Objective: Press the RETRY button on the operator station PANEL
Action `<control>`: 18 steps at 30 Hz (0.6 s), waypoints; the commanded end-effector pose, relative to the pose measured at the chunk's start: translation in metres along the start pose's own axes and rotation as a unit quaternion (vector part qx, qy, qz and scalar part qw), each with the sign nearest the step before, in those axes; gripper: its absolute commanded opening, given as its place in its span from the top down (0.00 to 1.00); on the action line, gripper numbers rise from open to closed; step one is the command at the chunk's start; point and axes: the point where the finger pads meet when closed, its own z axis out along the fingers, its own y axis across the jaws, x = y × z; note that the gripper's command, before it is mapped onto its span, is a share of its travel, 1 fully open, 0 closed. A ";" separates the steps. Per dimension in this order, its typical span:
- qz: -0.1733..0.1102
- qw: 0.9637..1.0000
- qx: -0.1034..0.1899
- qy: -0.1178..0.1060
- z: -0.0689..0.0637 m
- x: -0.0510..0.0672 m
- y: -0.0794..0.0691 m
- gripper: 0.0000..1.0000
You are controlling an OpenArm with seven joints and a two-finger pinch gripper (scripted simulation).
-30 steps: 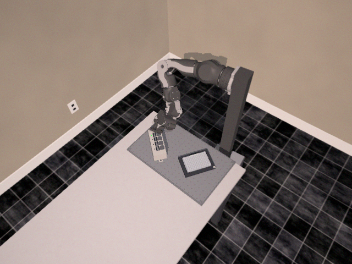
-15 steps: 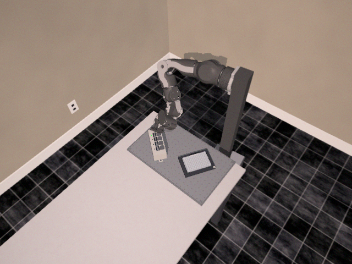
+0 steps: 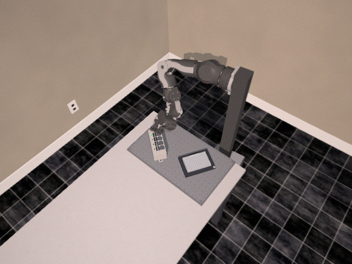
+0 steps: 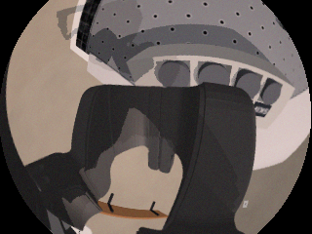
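Gripper (image 3: 158,130) closed, fingers fully together, nothing held. Positioned over the far end of PANEL (image 3: 158,145), at the end button of the row; whether touching it or just above cannot be told from the top view.

PANEL: pale elongated box lying on grey perforated mat (image 3: 198,184), long axis running away from the arm's end toward the table's near side, slightly skewed to the mat's edges. Four dark round buttons (image 3: 160,143) in a row along its right half. One small green lamp (image 3: 150,134) lit at the far end, left of the button row, just beside the gripper. Other lamps along that side dark. Printed names too small to read, so which button is RETRY cannot be told.

96-well plate C15 (image 3: 197,161): white, seated flat in black plate nest N1 (image 3: 185,170), on the same mat, well apart from PANEL, to its right. Edges parallel to the nest frame.

Mat on pale table (image 3: 99,213); arm (image 3: 170,93) reaching down from dark column (image 3: 237,113) at the table's right edge.

Wrist view: dark fingers filling the centre; beyond them PANEL's side with the row of buttons (image 4: 217,73), their round faces showing, perforated mat behind. Lamps not visible there.
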 end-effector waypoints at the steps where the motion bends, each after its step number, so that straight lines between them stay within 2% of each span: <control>1: 0.001 1.000 -0.004 0.001 0.000 0.000 0.002 1.00; 3: 0.001 1.000 -0.004 0.001 0.000 0.000 0.002 1.00; 8: 0.001 1.000 -0.001 0.000 -0.031 -0.027 0.000 1.00; 18: 0.001 1.000 -0.001 0.000 -0.031 -0.027 0.000 1.00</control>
